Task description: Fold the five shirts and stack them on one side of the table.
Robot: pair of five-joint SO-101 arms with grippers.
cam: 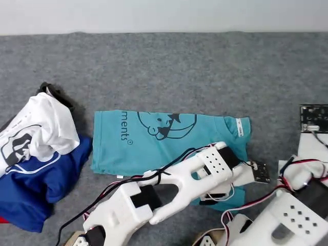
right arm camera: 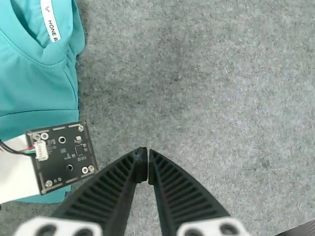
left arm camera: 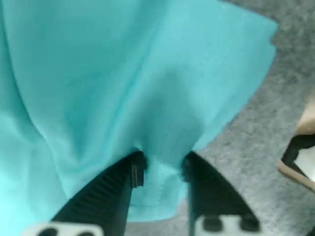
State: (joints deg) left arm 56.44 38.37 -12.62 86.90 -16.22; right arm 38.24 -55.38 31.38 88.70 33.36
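A teal shirt [cam: 169,138] with a dark print lies partly folded at the table's middle, its collar tag [right arm camera: 49,19] toward the right. My left arm [cam: 179,177] reaches across its near edge. The left gripper [left arm camera: 162,167] is closing on a bunched fold of the teal shirt [left arm camera: 123,73], with cloth caught between the black fingers [left arm camera: 118,189]. My right gripper [right arm camera: 147,157] is shut with nothing in it. It hangs over bare grey carpet, just right of the shirt's collar and beside the left arm's camera board [right arm camera: 61,155].
At the left lies a heap of shirts: a white printed one [cam: 36,128] on a blue one [cam: 46,179], with a black one [cam: 56,95] behind. A circuit board [cam: 313,118] sits at the right edge. The grey carpet [cam: 169,66] stretches open at the back.
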